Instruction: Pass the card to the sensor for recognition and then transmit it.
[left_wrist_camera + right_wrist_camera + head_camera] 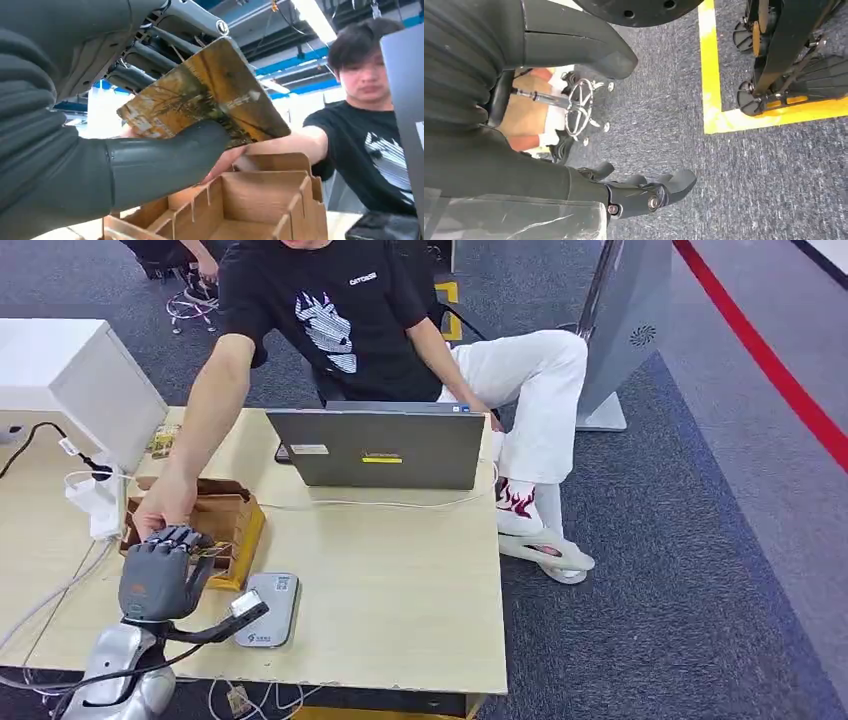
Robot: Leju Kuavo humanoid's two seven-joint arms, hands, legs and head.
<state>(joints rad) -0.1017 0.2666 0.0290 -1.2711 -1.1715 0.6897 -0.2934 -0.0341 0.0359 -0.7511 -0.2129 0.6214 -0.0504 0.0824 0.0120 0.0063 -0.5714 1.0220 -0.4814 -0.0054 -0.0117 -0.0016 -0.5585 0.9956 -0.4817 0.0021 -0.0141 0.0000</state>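
My left hand [157,575] pinches the card [207,97].
It sits between thumb and fingers, above the wooden box [250,205].

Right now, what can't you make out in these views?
- Card: head view, hidden under the left hand.
- Person's hand: wrist view, partly behind the robot's thumb; touching the card or not, unclear.
- Sensor label: head view, too small.
- Right hand: fingers extended over carpet, partly cut off.
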